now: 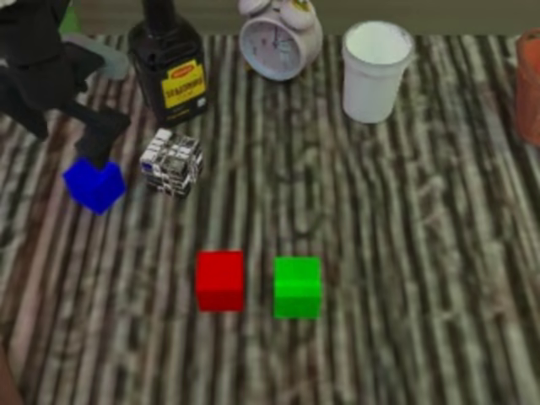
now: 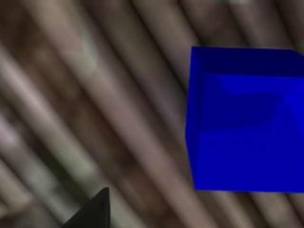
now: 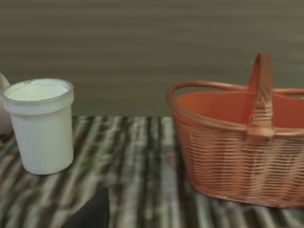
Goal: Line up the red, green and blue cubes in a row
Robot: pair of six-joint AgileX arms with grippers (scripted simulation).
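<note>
Up at the back edge of the striped table [image 1: 405, 253] stands a white cup [image 1: 376, 69], upright with its mouth facing up. From overhead the inside just looks plain white, so I can't say if anything's in it. The right wrist view shows the same cup [image 3: 42, 126] beside an orange wicker basket [image 3: 237, 142] with a tall handle; what shows of its inside looks bare, but the bottom is hidden. In the top view only a sliver of that basket [image 1: 529, 84] peeks in at the right edge.

Also along the back: a dark sauce bottle [image 1: 169, 63] with a yellow label and a pale alarm clock [image 1: 279, 38]. Just in front of the bottle sits a mirrored puzzle cube [image 1: 171, 162].

Now the cubes. They're equal-sided, so no long axis on any of them. The red cube [image 1: 220, 280] and green cube [image 1: 297, 287] sit side by side near the middle front, square to the table edges, close but not touching. The blue cube [image 1: 94, 186] is well off to the left, turned roughly diagonal so a corner points forward.

The left gripper [image 1: 97, 152] is right over the blue cube's back edge. Can't tell whether its fingers are apart or clamped; its wrist view shows only the cube [image 2: 244, 123] and one dark fingertip [image 2: 95, 211]. The right gripper is out of the top view.
</note>
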